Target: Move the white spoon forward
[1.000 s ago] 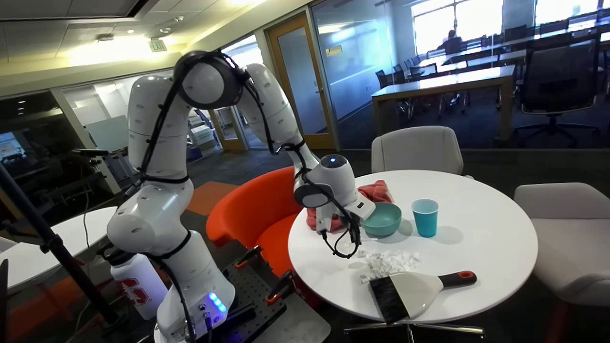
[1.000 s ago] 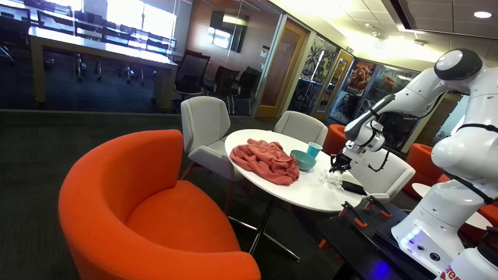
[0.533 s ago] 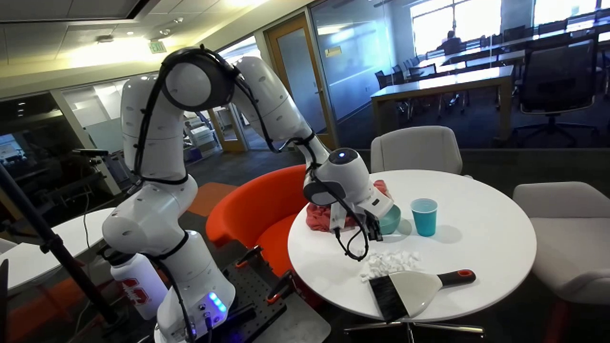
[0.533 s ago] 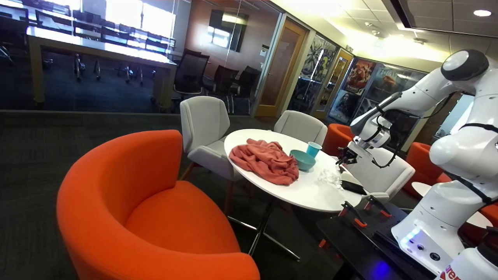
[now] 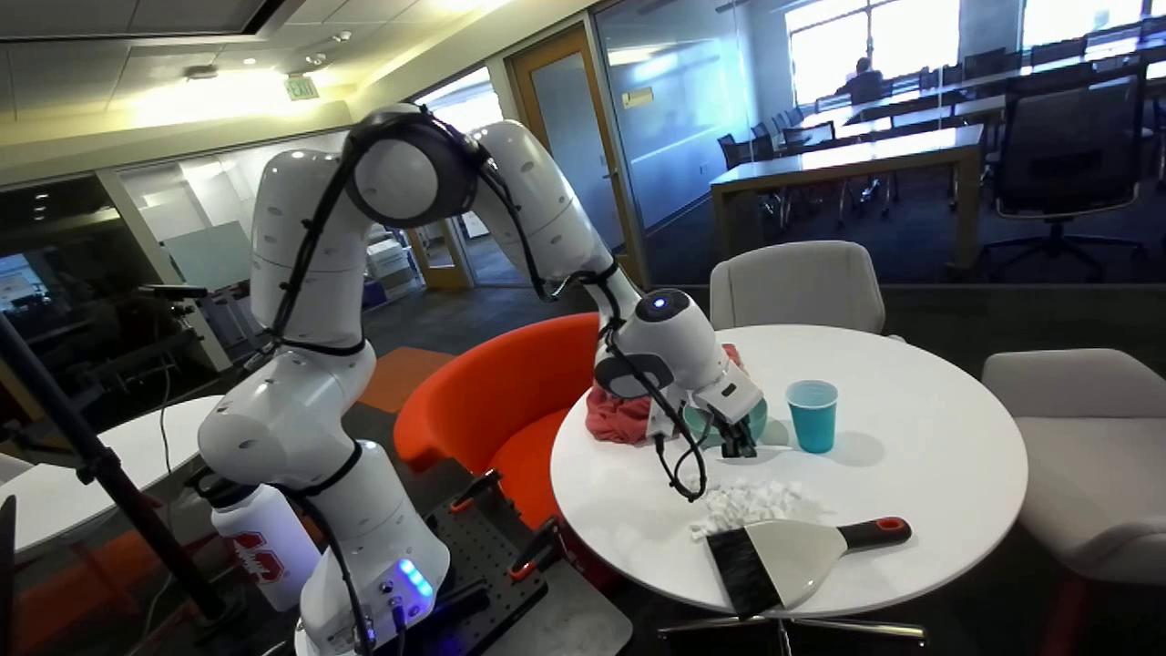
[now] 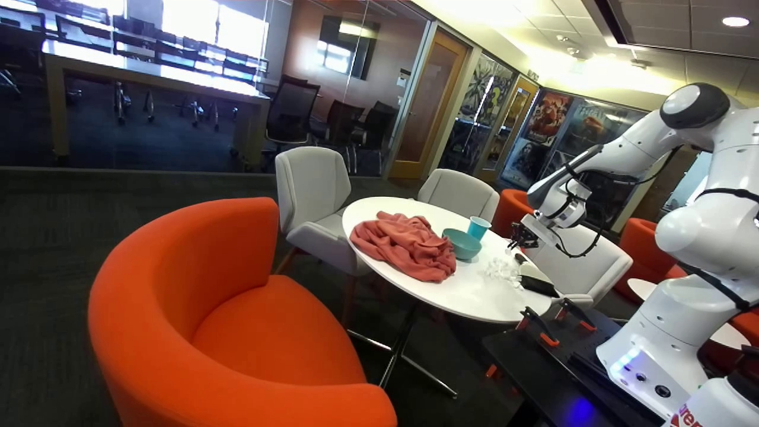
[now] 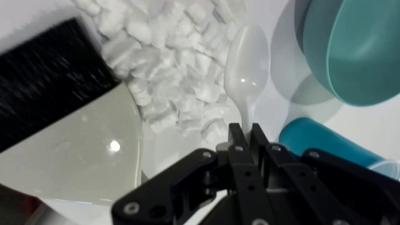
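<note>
In an exterior view the fingers [image 5: 740,445] have shifted a little to the right since the earlier frame, together with the white robot arm [image 5: 548,217]. They show right of centre, left of the blue plastic cup [image 5: 813,419], which stands upright on the round white tabletop [image 5: 929,456]. Lower in the frame lie a heap of white scraps [image 5: 745,503] and, just beside it, a black-bristled hand brush [image 5: 798,558] with a red-tipped handle.

In an exterior view the teal bowl [image 6: 462,244] stands right of centre, between a crumpled coral cloth [image 6: 409,246] and the fingers, which are too small here to read.

In the wrist view the white spoon [image 7: 248,59] lies right of upper centre, its scoop toward the top of the frame, along the right edge of the scraps. The fingers, entering from the bottom, are nearly together, pinching the spoon's handle.
</note>
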{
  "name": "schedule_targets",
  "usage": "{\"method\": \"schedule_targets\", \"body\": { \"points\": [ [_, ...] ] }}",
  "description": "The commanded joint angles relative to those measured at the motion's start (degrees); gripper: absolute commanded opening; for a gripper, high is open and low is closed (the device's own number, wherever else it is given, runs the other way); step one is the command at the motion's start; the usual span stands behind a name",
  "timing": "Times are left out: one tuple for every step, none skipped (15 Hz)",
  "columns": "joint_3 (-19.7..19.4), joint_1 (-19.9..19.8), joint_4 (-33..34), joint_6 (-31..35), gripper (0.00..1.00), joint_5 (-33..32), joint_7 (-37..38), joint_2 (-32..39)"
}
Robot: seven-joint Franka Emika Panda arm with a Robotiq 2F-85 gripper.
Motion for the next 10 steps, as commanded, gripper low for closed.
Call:
{"method": "schedule_targets", "body": {
  "points": [
    [-4.71,4.95,14.0,2.6,0.02,1.15,7.43,9.66],
    [-5.8,5.97,17.88,2.23,0.02,1.6,9.3,11.78],
    [-7.24,7.26,21.67,1.85,0.02,2.11,11.3,13.63],
    [-9.5,9.34,25.52,1.61,0.02,2.74,13.51,15.56],
    [-11.76,11.24,29.41,1.26,0.02,3.49,15.65,17.3],
    [-14.45,13.42,32.71,1.04,0.02,4.53,17.86,18.73],
    [-17.34,15.71,36.47,0.63,0.02,5.74,20.15,20.67],
    [-20.35,18.03,39.66,0.54,0.02,7.14,22.6,22.42],
    [-23.82,20.67,43.26,0.24,0.02,8.64,25.37,24.79],
    [-27.76,23.6,46.26,-0.11,0.02,10.29,28.5,26.94]
  ]
}}
